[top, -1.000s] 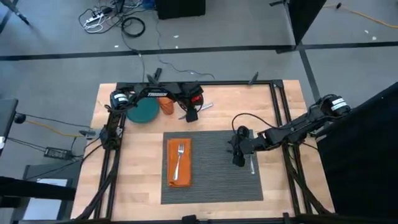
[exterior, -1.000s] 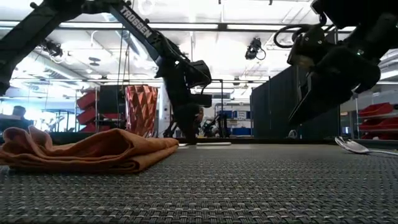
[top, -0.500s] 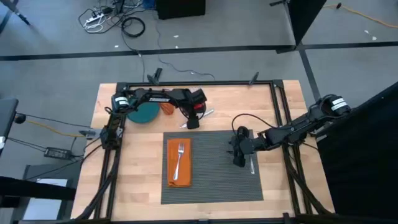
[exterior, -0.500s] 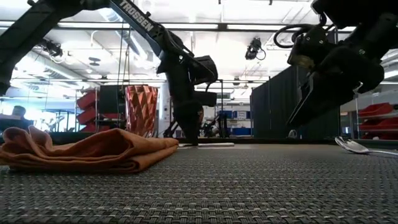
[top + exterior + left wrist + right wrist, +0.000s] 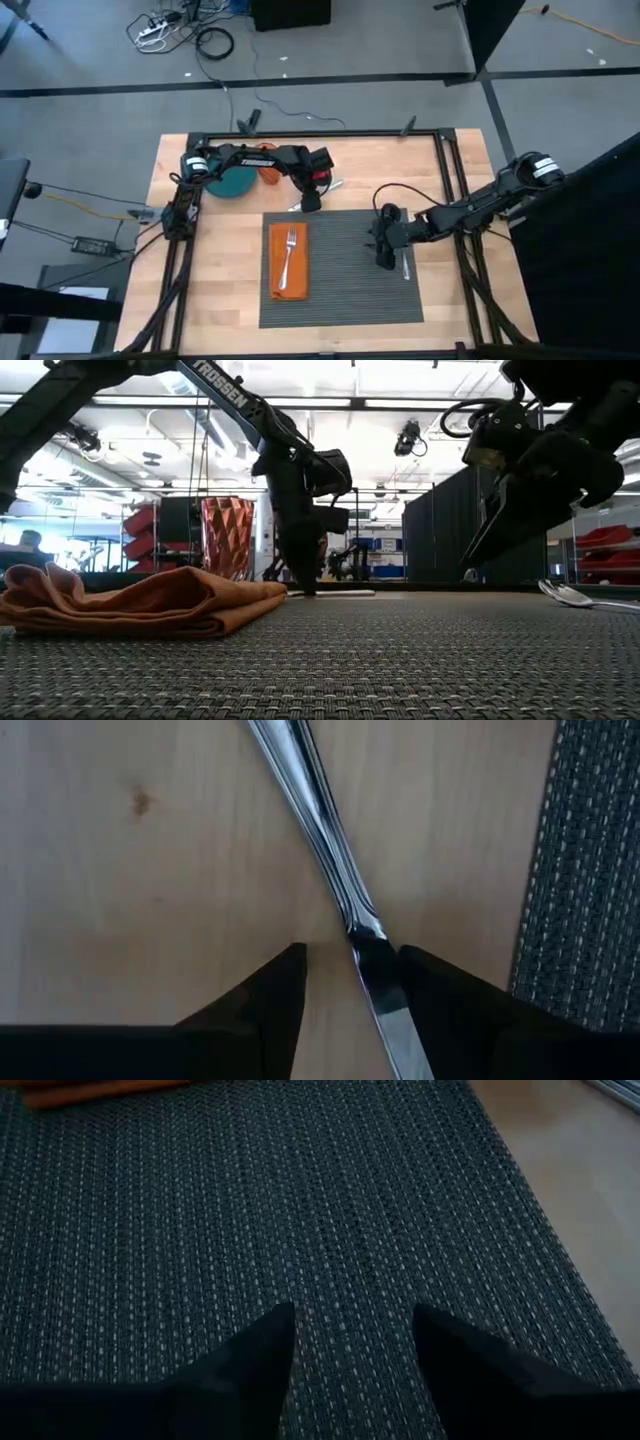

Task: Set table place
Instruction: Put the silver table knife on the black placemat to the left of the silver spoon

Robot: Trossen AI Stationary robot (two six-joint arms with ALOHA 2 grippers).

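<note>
The dark grey ribbed placemat point(image 5: 345, 290) lies flat on the wooden table point(image 5: 220, 280). On its left part rests an orange napkin point(image 5: 285, 285) with a fork point(image 5: 289, 255) on top. A spoon point(image 5: 405, 265) lies at its right edge. A steel knife point(image 5: 320, 830) lies flat on the wood just beyond the mat's far edge. My left gripper point(image 5: 350, 965) hangs low over the knife, open, one finger on each side of it. My right gripper point(image 5: 352, 1340) is open above the mat's right part, beside the spoon.
A teal plate point(image 5: 232, 182) and an orange cup point(image 5: 268, 172) stand at the far left of the table, under the left arm. The black frame point(image 5: 445, 170) runs along the table's edges. Bare mat shows between the napkin and the spoon.
My left gripper has moved a little toward the table's near edge, closer to the placemat's far edge. My right gripper has kept still.
</note>
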